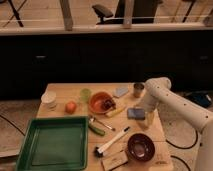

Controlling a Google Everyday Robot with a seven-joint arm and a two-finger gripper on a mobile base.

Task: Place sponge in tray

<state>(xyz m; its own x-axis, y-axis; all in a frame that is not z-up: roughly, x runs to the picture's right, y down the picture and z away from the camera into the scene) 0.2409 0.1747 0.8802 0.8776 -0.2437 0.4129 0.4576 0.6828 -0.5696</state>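
Note:
The slate-blue sponge [135, 113] lies flat on the wooden table [65, 91], right of centre. The large green tray [50, 146] sits at the table's front left, with nothing in it. My gripper [144, 107] hangs from the white arm that comes in from the right. It is just above and right of the sponge, close to its far right edge. The fingers show below the arm's wrist.
An orange bowl [101, 102], a green cup [86, 95], an orange fruit [71, 106] and a white cup [49, 99] stand behind the tray. A pale grey-blue pad [120, 92] and a metal cup [138, 89] are at the back. A dark-red bowl [140, 146], a brush [111, 142] and a pale block [149, 119] are in front.

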